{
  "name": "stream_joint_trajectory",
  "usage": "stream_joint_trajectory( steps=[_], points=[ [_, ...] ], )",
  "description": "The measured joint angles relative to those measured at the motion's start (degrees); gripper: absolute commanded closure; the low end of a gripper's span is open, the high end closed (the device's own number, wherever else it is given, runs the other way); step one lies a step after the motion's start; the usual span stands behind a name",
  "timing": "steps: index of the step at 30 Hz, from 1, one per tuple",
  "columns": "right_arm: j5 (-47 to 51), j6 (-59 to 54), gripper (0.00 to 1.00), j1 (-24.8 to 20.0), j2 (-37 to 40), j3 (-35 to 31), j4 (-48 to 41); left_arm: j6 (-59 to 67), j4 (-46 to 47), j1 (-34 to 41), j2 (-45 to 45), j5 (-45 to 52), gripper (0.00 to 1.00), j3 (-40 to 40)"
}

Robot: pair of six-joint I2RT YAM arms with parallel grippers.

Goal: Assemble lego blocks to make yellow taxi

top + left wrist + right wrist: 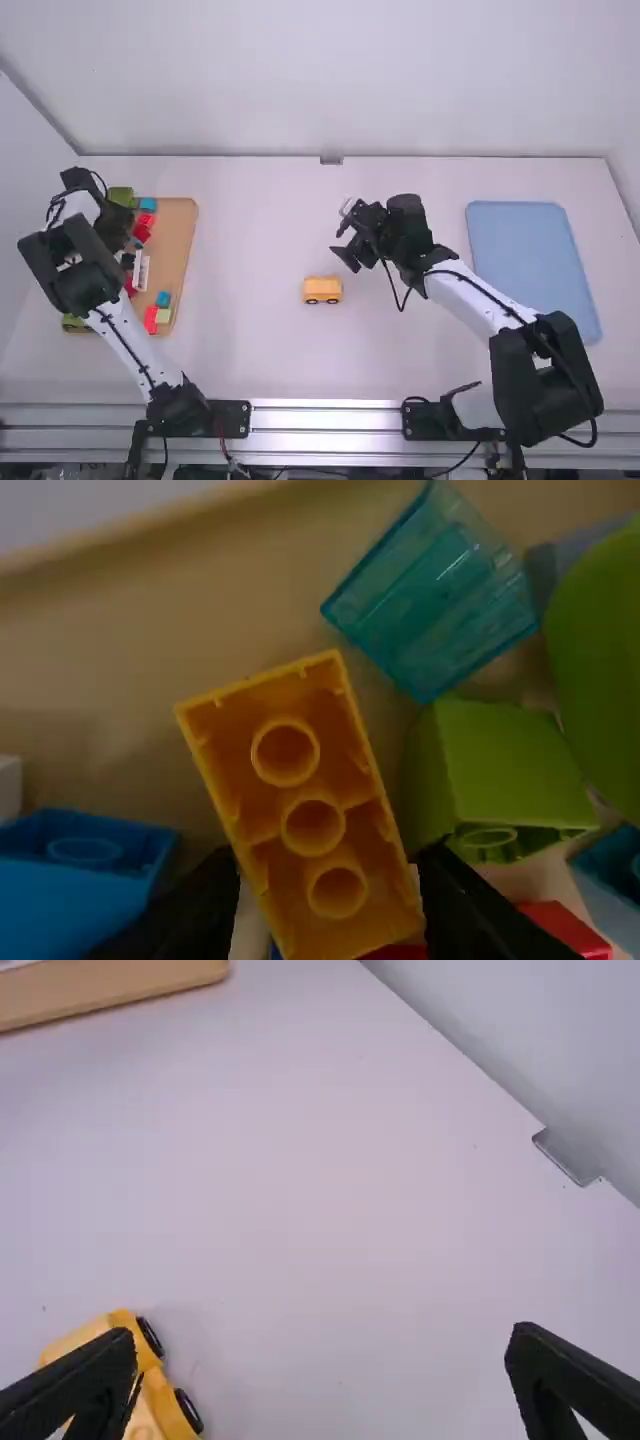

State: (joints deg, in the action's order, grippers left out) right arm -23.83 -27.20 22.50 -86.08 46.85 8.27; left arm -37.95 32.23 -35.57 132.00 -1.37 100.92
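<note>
While the left tool (pixel 330 865) straddles an upturned yellow brick (pixel 300 705), skewed between parted jaws, the wheeled yellow base (pixel 322 290) lies at seven o'clock from the nearer, open right tool (pixel 322 1340).

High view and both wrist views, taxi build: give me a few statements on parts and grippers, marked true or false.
1. The yellow car base with black wheels sits on the flat light-blue tray. False: it sits on the white table.
2. The left gripper is at the tan block tray. True.
3. The right gripper is shut. False: its fingers are wide apart.
4. The yellow plastic brick shows its hollow underside, with three round tubes. True.
5. That brick is already mounted on the car base. False: it is at the left gripper.
</note>
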Motion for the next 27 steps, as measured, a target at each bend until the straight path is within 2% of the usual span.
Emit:
stream_joint_trajectory(
  steps=[6,16,27],
  points=[
    [0.0,-0.1,0.02,0.0,0.0,0.0,-0.8,0.0,-1.5,0.0,0.0,-1.7,0.48,0.0],
    [0.0,-0.1,0.02,0.0,0.0,0.0,-1.0,0.0,-3.8,0.0,0.0,-2.2,0.64,-1.9],
    [0.0,-0.1,0.02,0.0,0.0,0.0,-1.0,0.0,-1.1,0.0,0.0,-2.3,0.69,-1.1]
  ],
)
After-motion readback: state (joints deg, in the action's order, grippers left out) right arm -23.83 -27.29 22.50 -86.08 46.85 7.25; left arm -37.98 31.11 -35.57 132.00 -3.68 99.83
